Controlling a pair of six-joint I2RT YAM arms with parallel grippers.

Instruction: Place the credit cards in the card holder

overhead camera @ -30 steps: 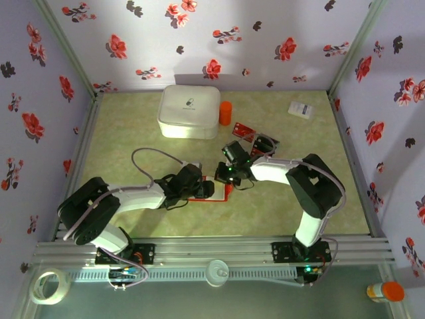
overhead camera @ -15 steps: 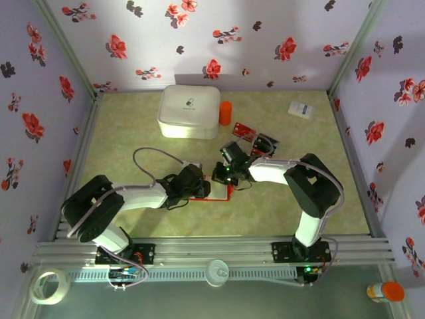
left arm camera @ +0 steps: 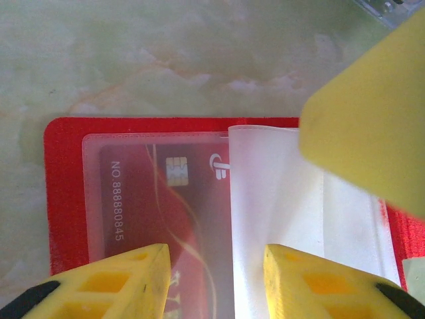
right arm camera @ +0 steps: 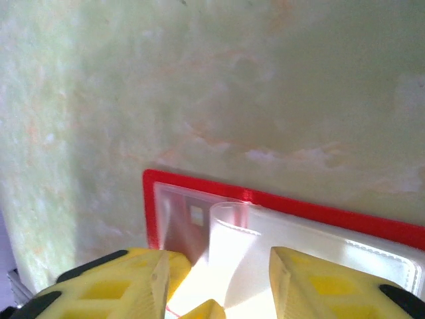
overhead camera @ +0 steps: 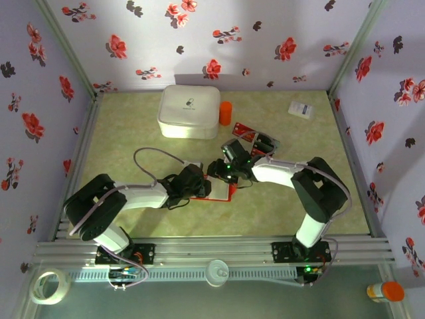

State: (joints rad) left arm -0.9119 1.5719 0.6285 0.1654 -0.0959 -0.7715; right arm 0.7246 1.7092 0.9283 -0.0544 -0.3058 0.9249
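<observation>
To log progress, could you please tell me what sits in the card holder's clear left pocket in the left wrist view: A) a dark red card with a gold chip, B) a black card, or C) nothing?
A: a dark red card with a gold chip shows through the clear pocket of the open card holder.

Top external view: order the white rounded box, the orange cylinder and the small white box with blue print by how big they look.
Largest: the white rounded box, by far.
Next, unranked: the orange cylinder and the small white box with blue print. They cover about the same area in this view, one upright, the other flat.
</observation>
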